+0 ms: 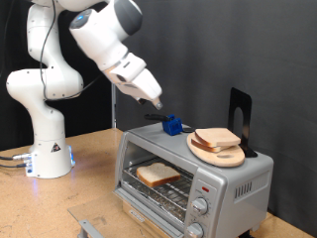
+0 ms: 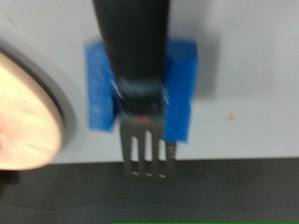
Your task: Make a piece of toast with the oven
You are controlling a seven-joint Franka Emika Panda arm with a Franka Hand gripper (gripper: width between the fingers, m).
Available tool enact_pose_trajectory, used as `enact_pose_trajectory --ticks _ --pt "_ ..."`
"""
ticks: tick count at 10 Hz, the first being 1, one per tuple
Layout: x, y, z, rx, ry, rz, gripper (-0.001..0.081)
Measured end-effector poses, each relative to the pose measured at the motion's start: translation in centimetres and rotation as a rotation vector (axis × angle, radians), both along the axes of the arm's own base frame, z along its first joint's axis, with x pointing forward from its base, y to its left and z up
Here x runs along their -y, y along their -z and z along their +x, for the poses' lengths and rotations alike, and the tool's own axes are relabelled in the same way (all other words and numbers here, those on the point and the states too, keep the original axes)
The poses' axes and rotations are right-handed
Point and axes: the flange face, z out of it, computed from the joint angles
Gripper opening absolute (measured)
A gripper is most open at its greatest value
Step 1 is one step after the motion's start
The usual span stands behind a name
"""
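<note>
Silver-grey boxy metal toaster oven (image 1: 188, 183) w/ glass door dropped open, two round knobs at exterior view's right. Square pale white bread slice w/ tan crust (image 1: 158, 175) lying on wire rack inside. Round wooden plate (image 1: 220, 151) on oven roof, two stacked bread slices (image 1: 216, 138) on it. Blue block holder (image 1: 174, 125) beside plate, slotted metal spatula w/ black handle (image 2: 145, 149) resting in it. Gripper (image 1: 156, 102) just above holder; jaw state: open.

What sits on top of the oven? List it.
On the oven: a blue holder with a black-handled spatula, and a wooden plate carrying two stacked bread slices. The gripper hovers above. Plate's underside is hidden.
</note>
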Motion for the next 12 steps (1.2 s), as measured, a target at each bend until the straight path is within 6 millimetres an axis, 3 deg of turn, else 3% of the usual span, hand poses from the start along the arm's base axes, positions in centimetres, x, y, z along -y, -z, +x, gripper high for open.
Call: enact_pose_trajectory --ticks 4,8,12 --pt "6.9 0.2 -1.4 0.003 0.014 -0.015 0.0808" --pt "8.1 0.1 -1.9 0.004 0.010 0.006 0.0808" --pt "12.2 -0.1 -2.9 0.003 0.079 0.050 0.0808"
